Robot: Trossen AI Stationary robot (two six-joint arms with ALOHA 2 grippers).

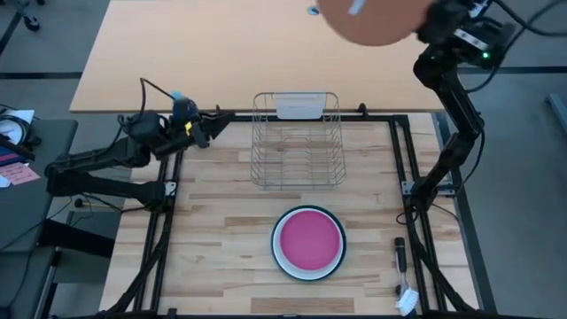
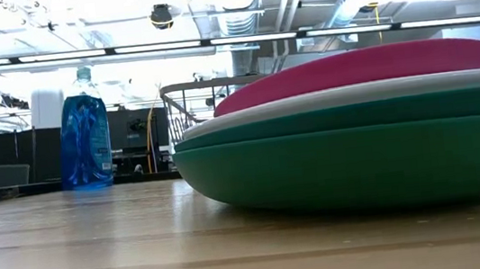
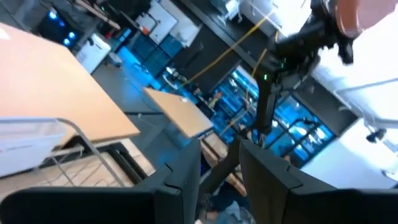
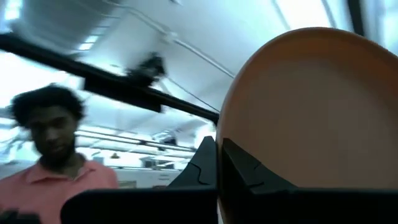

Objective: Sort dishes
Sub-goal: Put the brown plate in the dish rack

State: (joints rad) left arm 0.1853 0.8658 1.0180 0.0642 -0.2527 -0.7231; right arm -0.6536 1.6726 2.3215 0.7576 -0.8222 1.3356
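A salmon-orange plate (image 1: 372, 22) hangs high above the table's far edge, with my right gripper (image 1: 423, 25) shut on it; it fills the right part of the right wrist view (image 4: 311, 106). A stack of plates lies on the table's near middle: magenta-pink (image 1: 308, 239) on top, then white (image 2: 353, 94), then dark green (image 2: 360, 157), which rests on the wood. My left gripper (image 1: 208, 128) waits open at the table's far left, beside the blue bottle (image 1: 182, 106), holding nothing. My right gripper pinches the orange plate's rim (image 4: 233, 134) between its two fingers (image 4: 202, 165), one finger on each face. It comes at the plate from the table's right side. The plate is lifted clear, far above the table, reaching from the fingers toward the left.
A metal wire dish rack (image 1: 297, 142) stands at the far middle with a white thing at its back. A dark tool (image 1: 400, 252) and a white item (image 1: 407, 301) lie near the right edge. A person (image 4: 56, 149) shows beyond the table.
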